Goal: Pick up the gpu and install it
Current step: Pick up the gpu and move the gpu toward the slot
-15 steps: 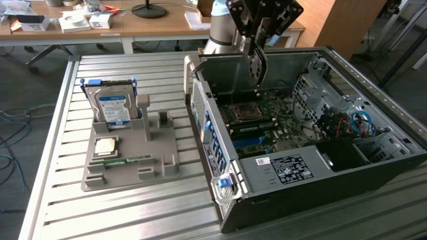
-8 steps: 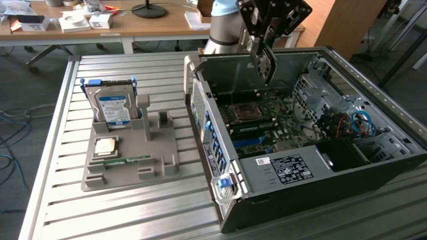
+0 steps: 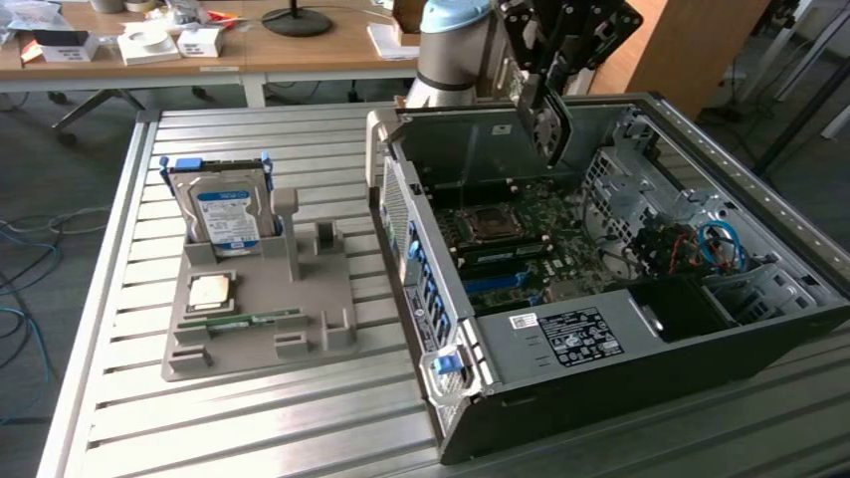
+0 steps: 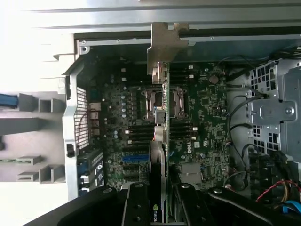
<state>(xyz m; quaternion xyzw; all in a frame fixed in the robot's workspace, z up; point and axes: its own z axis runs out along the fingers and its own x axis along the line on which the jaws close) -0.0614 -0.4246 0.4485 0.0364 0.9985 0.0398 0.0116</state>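
- The gripper [image 4: 160, 200] is clamped on the gpu [image 4: 164, 117], with a black finger [image 4: 136, 202] pressed to each flat face of the card.
- The gpu hangs on edge below the fingers, and its silver bracket [image 4: 165, 44] is at the far end from them.
- In the exterior view the card is in the air over the back part of the open case [image 3: 664, 358], clear of the motherboard [image 3: 531, 249] and not seated in any slot.
- In the wrist view the thin edge of the card runs in line across the CPU socket [image 4: 162, 103] below it.
- The case lies on its side with the open face up; blue cables [image 3: 718, 244] sit in its bay on the exterior view's right.
- The arm [image 3: 452, 40] rises behind the case.
- A grey holder [image 3: 313, 299] lies on the slatted table [image 3: 266, 418], on the exterior view's left and apart from the case.
- A hard drive [image 3: 226, 214] stands upright in the holder's back slot.
- A CPU chip [image 3: 213, 291] lies flat in front of the drive, and a memory stick [image 3: 239, 321] lies just in front of the chip.
- The holder's other slots on the side nearer the case stand bare.
- A wooden desk [image 3: 318, 50] with small boxes stands beyond the table.
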